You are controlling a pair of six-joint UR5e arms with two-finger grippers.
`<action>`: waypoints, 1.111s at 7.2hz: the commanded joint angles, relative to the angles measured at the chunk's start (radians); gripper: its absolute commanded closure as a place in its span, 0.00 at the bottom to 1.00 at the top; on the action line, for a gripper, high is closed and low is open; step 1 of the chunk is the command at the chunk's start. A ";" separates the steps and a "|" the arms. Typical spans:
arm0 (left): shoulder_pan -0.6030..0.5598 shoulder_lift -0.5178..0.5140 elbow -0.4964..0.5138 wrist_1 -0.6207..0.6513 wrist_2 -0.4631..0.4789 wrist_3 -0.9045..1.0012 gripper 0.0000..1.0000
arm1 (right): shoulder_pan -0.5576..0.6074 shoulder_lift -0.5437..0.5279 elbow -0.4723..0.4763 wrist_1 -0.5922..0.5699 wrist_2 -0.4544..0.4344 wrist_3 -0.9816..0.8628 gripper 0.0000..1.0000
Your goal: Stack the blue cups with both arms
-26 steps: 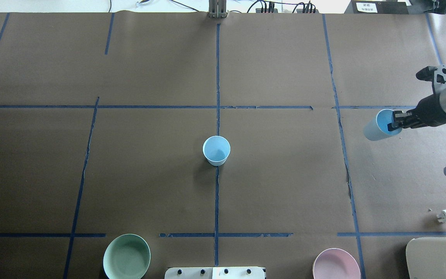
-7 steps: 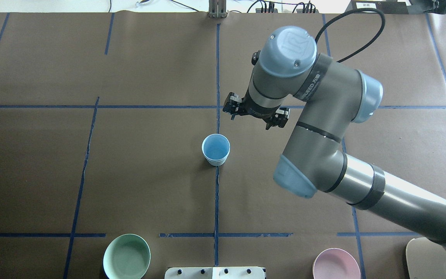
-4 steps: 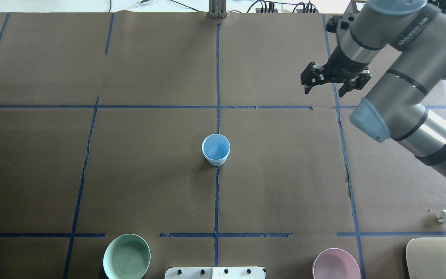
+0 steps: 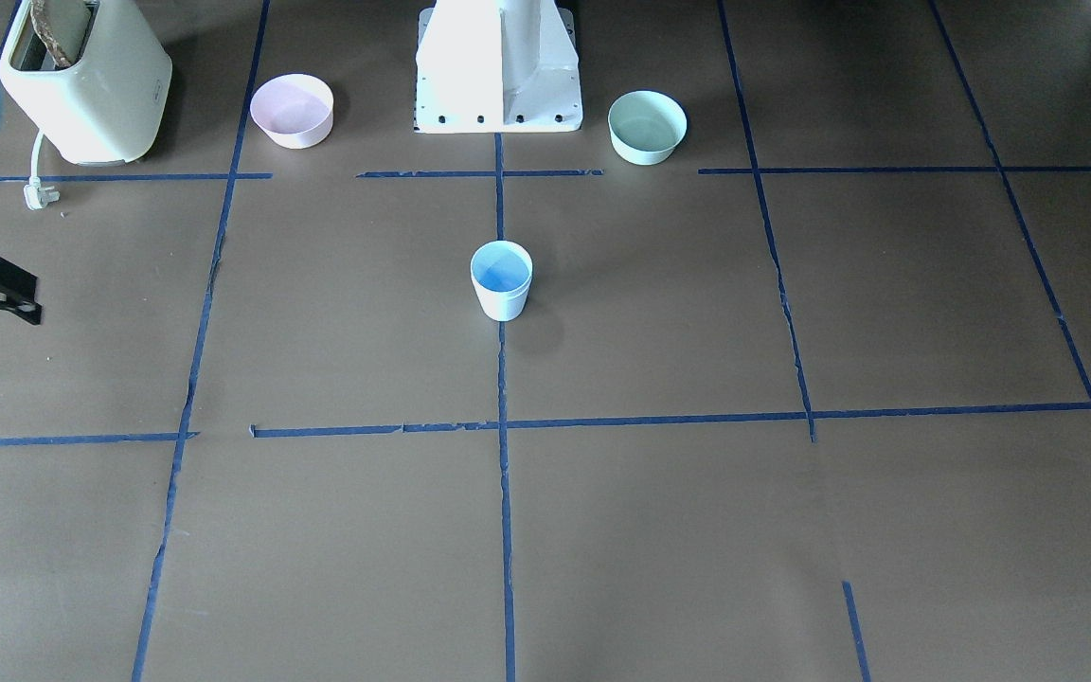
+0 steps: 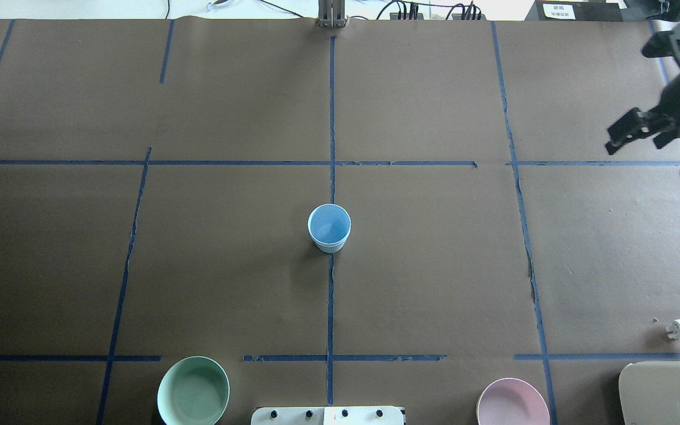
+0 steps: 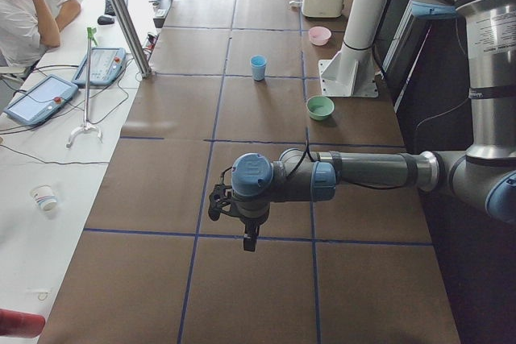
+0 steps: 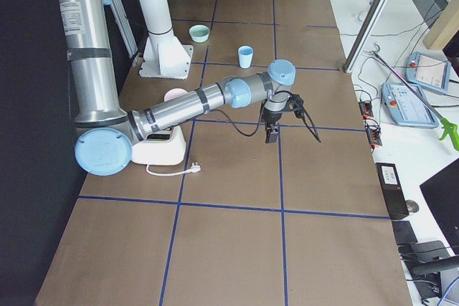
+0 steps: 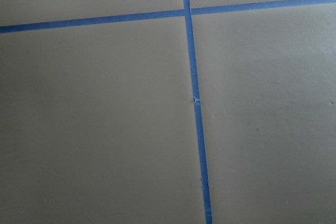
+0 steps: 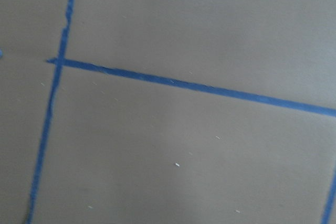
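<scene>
Brown-papered table (image 5: 434, 283) spread wide, left arm (image 6: 371, 171) stretched low over it with the left gripper (image 6: 232, 219) jaws wide open, right gripper (image 5: 635, 141) far out to the side, jaws apart and empty, and the blue cups (image 5: 329, 227) upright mid-table on the centre tape line (image 5: 330, 307).

The cups (image 4: 501, 279), seemingly nested, stand mid-table before the pedestal (image 4: 498, 66).

The brown paper (image 5: 434, 265) is matt and slightly creased; the blue cups (image 5: 329, 227) look smooth plastic.
</scene>
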 commanded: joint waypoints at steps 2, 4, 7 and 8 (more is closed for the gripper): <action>0.070 -0.015 -0.015 0.005 0.064 0.000 0.00 | 0.216 -0.302 0.068 0.011 0.054 -0.305 0.00; 0.072 -0.007 -0.001 0.000 0.060 0.000 0.00 | 0.217 -0.325 0.052 0.023 0.047 -0.288 0.00; 0.072 -0.007 -0.001 0.002 0.062 0.000 0.00 | 0.217 -0.322 0.049 0.022 0.038 -0.280 0.00; 0.072 -0.007 0.001 0.002 0.062 0.000 0.00 | 0.217 -0.322 0.049 0.023 0.041 -0.280 0.00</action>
